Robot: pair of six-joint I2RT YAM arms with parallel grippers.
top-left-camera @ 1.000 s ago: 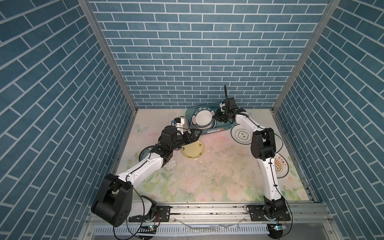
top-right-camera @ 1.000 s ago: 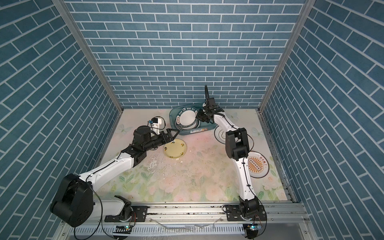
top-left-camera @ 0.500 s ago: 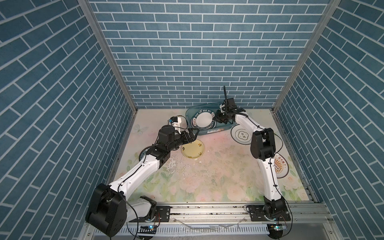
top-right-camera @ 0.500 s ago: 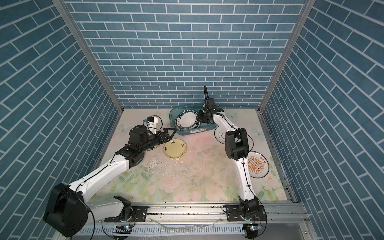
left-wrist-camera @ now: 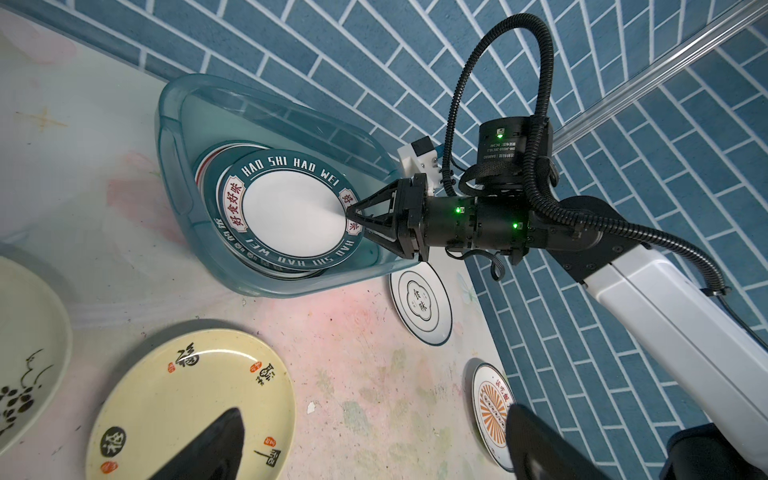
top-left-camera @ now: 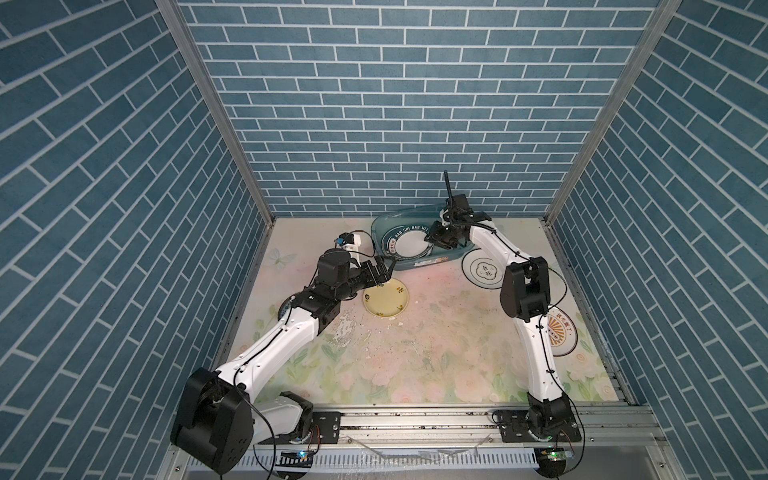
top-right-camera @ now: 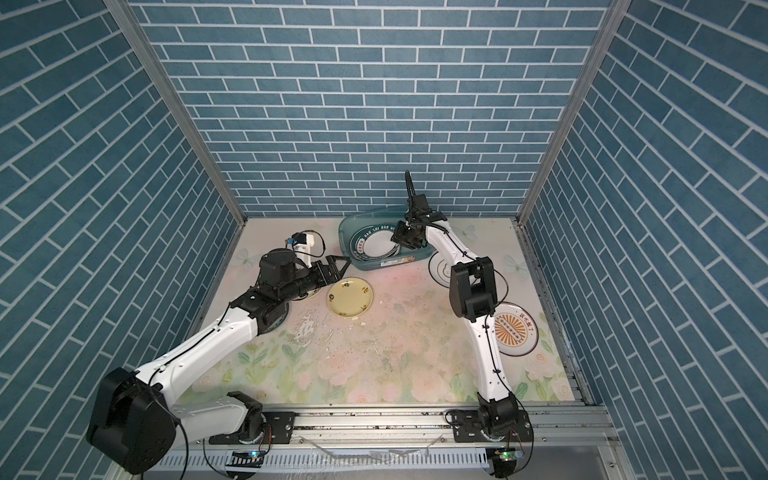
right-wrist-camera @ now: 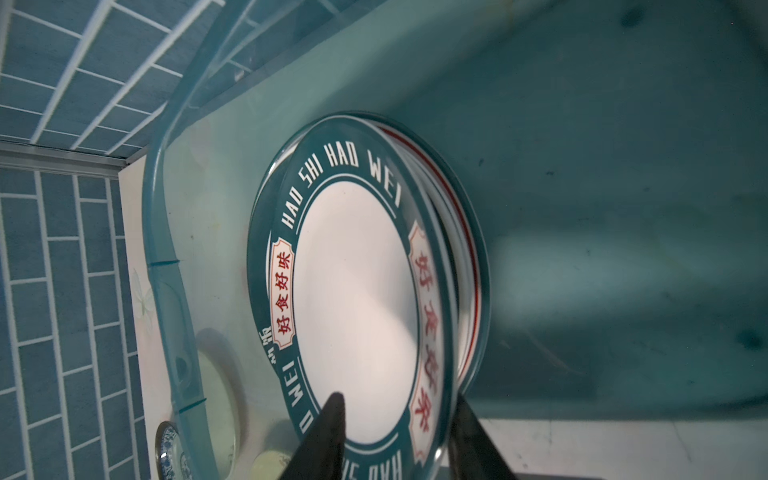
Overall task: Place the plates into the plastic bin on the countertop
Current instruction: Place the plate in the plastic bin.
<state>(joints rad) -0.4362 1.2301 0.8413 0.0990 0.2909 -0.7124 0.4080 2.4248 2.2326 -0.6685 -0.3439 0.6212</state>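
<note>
The translucent teal plastic bin [top-left-camera: 399, 216] [left-wrist-camera: 166, 124] stands at the back of the countertop [top-left-camera: 436, 345]. A green-rimmed white plate [left-wrist-camera: 291, 212] [right-wrist-camera: 353, 291] lies on a stack inside it. My right gripper [right-wrist-camera: 399, 399] [top-left-camera: 428, 240] reaches into the bin, open, one finger over the plate's white middle and one outside its rim. My left gripper [top-left-camera: 380, 270] [left-wrist-camera: 370, 453] hangs wide open and empty over the far edge of a pale yellow plate [top-left-camera: 385, 300] [left-wrist-camera: 191, 399].
A white plate with a black rim [top-left-camera: 484, 270] lies right of the bin, partly under the right arm. An orange sunburst plate [top-left-camera: 561, 332] sits by the right wall. A pale plate with a grape drawing [left-wrist-camera: 25, 353] lies under the left arm. The countertop's middle is chipped [top-left-camera: 345, 332].
The right gripper's jaws have parted around the green-rimmed plate's rim; before, they were shut on it. The left gripper has hardly shifted.
</note>
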